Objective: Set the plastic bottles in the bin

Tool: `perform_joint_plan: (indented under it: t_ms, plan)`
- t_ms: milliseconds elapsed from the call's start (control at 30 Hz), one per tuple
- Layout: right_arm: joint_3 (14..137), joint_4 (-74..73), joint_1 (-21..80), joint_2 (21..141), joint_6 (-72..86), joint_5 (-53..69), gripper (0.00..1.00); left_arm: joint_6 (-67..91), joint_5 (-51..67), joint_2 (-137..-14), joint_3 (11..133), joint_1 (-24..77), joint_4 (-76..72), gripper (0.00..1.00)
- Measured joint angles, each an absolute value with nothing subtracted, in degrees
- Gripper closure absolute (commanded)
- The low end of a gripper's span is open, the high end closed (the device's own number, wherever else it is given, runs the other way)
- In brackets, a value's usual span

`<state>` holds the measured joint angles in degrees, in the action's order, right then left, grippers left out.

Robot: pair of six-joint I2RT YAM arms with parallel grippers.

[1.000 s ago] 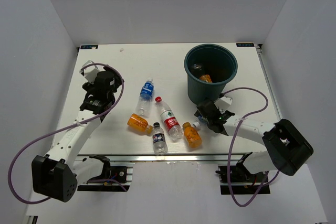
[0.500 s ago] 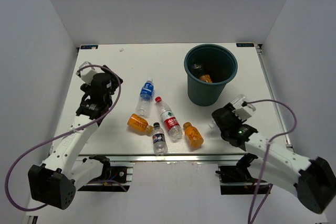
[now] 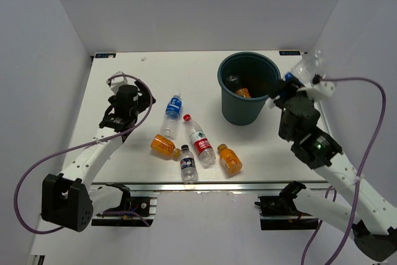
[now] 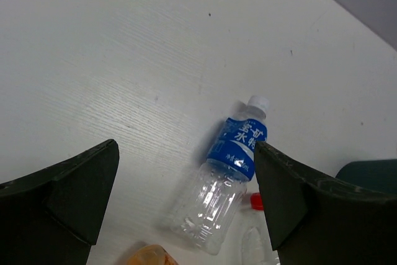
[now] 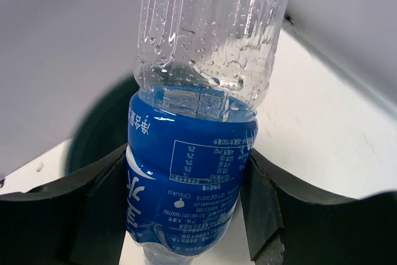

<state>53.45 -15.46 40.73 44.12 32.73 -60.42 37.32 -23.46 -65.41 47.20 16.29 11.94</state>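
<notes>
The clear blue-labelled plastic bottle (image 5: 192,178) is seen clamped in the right gripper (image 5: 186,212) at the wrist, and right of the dark teal round bin (image 3: 239,111) from above; the left gripper (image 4: 186,184) is spread wide

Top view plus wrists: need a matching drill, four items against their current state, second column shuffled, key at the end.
1. right claw
2. left claw
3. bin
4. red-cap bottle

A. lying on the table
B. open and empty, the loose blue-label bottle ahead of it
C. shut on the held blue-label bottle
D. has an orange bottle inside

Pairs: 1-C, 2-B, 3-D, 4-A
</notes>
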Motion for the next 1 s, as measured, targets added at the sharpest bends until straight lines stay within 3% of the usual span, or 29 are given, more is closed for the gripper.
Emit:
perform_joint_plan:
  t_ms: [167,333,467,600,1000]
  plan:
    - [64.2,0.4,40.7,56.8,10.8,-54.0,0.36,32.4,-15.2,-68.9,47.2,16.3,10.1,0.02]
    - [70.9,6.3,40.7,70.6,0.1,-49.3,0.33,28.4,-8.3,-70.3,47.2,16.3,6.8,0.02]
    - [71.6,5.9,39.8,77.6,-0.1,-47.4,0.28,26.0,-4.2,-71.9,47.2,16.3,4.3,0.02]
    - [71.9,3.9,37.7,80.3,3.0,-44.4,0.12,24.1,-0.4,-75.1,47.2,16.3,3.4,0.02]
    - [72.9,-4.0,35.1,75.9,11.9,-41.4,0.11,21.4,6.0,-85.1,47.9,16.3,2.2,0.02]
